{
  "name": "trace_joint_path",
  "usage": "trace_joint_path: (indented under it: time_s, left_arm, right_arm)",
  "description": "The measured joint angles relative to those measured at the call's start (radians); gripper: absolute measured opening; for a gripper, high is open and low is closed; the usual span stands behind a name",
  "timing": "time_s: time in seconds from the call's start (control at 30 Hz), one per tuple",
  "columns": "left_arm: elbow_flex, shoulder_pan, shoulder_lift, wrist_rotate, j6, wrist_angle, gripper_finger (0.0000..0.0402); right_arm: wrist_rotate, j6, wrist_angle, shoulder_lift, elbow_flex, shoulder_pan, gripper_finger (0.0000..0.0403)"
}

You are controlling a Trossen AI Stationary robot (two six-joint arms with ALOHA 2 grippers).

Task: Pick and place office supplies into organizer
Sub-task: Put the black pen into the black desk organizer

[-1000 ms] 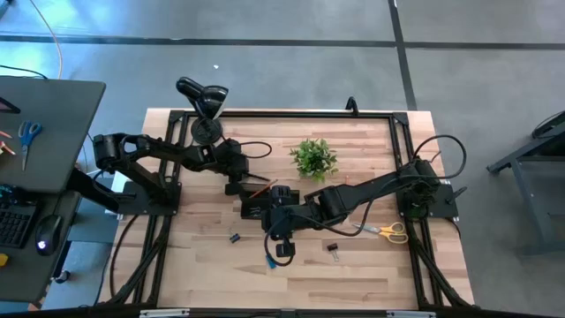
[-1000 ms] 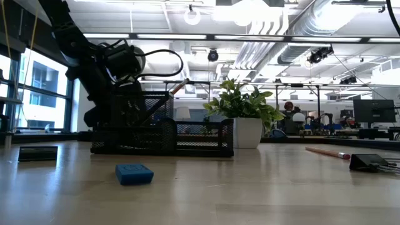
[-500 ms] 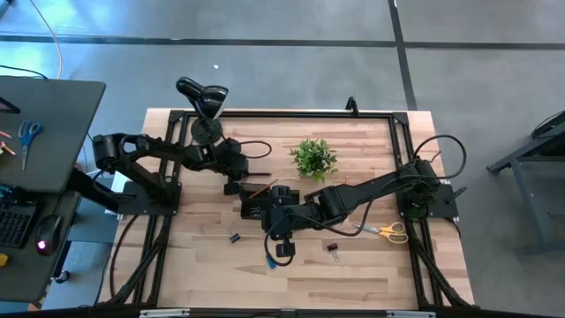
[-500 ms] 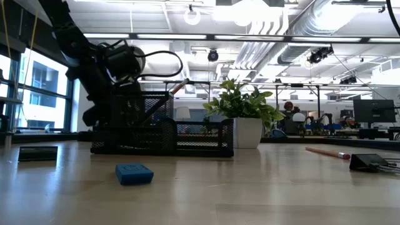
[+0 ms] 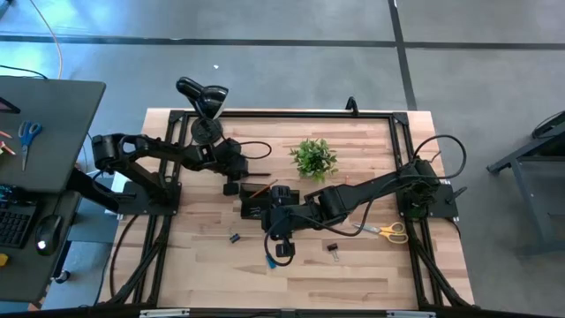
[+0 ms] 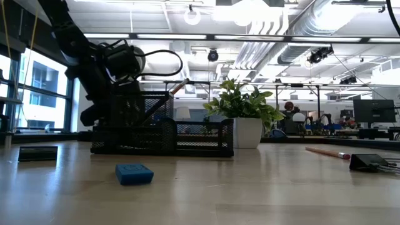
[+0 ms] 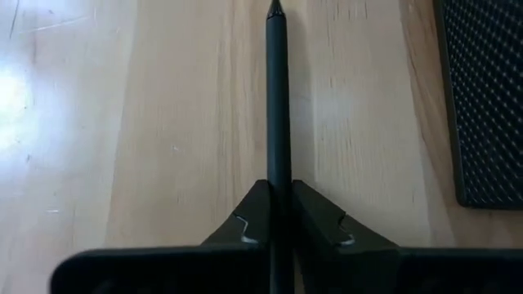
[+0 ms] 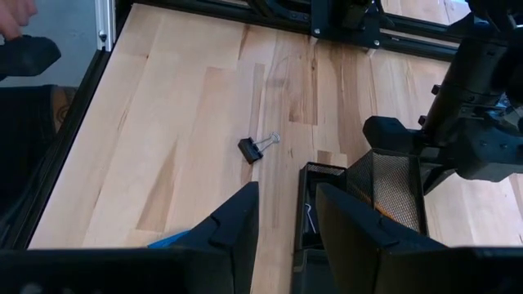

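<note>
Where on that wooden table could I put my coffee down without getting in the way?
The bare wood right of the plant, toward the far right corner, looks free. So does the near edge in front of the binder clip. The middle is crowded: both arms meet around the organizer, where the left gripper pinches a dark pencil.

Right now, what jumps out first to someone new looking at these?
The left gripper, shut on a dark pencil lying on the wood beside the organizer. The right gripper hovers open over the organizer's near side, and yellow-handled scissors lie by the right arm's base.
</note>
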Motion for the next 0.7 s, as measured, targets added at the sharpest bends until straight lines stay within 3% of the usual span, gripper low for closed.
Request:
trace_joint_path:
  time_s: [0.23,0.4,0.7]
  left_arm:
    - [-0.008,-0.001,-0.080,-0.038,-0.002,-0.074,0.0007]
    - [-0.014,0.002,-0.217,-0.174,-0.025,-0.174,0.0008]
    - [-0.011,-0.019,-0.529,-0.157,-0.083,-0.234,0.0004]
  right_arm:
    - [0.000,-0.001,-0.001,0.000,0.000,0.000,0.0117]
    - [0.023,0.005,-0.017,0.000,0.000,0.000,0.0117]
    - [0.168,0.006,-0.051,0.000,0.000,-0.003,0.0117]
